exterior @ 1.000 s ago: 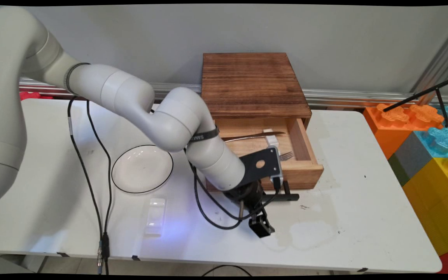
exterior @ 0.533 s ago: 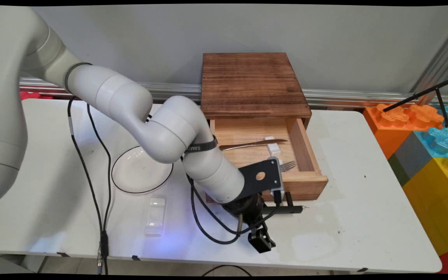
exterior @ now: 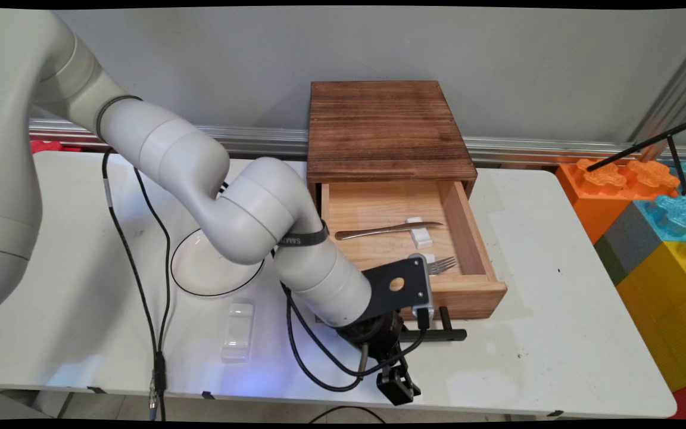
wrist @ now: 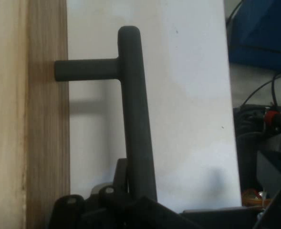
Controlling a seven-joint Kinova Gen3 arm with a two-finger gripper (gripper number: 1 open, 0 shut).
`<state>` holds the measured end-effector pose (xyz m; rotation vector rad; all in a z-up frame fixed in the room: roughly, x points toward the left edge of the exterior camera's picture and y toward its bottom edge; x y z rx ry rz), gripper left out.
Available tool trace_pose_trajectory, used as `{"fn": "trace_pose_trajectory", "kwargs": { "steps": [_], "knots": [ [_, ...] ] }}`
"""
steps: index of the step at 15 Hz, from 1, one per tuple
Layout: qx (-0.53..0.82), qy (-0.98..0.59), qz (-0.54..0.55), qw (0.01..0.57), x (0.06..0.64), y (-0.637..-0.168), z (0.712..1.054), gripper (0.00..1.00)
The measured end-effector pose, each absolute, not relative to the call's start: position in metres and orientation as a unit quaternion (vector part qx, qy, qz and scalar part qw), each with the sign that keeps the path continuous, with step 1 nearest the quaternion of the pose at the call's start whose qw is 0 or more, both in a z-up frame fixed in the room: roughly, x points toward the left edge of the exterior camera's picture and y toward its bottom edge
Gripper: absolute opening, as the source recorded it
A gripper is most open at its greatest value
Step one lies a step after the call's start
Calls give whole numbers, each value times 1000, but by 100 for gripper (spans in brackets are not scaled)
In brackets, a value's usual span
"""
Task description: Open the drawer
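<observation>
A: Where is the gripper (exterior: 392, 342), and what has it got?

B: Low over the table's (exterior: 557, 333) near side, just in front of the drawer (exterior: 456, 292); it is closed around the black handle bar (wrist: 135, 119), which runs up out of the linkage in the hand view.

A: And the handle itself?

B: A dark bar (exterior: 447, 335) standing off the drawer front on short posts; one post (wrist: 85, 70) meets the wood in the hand view; the bar lies parallel to the front, apart from it.

A: The drawer?

B: Pulled well out of the brown wooden cabinet (exterior: 387, 128); inside lie a knife (exterior: 387, 229) with its blade on a small white rest (exterior: 420, 231), and nearer the front a fork (exterior: 445, 265), partly hidden by the arm's black bracket.

A: Further out?

B: Left of the drawer, a white plate (exterior: 200, 271) with a dark rim, half under the arm; nearer than it, a small white rest (exterior: 238, 331) on the table; black cables hang from the arm; big coloured blocks (exterior: 658, 226) stand off the table's right end.
</observation>
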<state>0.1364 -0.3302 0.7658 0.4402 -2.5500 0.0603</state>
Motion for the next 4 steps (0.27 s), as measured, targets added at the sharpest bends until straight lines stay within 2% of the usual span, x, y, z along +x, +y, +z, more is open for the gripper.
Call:
{"fn": "trace_pose_trajectory", "kwargs": {
  "steps": [4],
  "knots": [
    [163,-948,23,274,136,-325,767,100]
  ]
}}
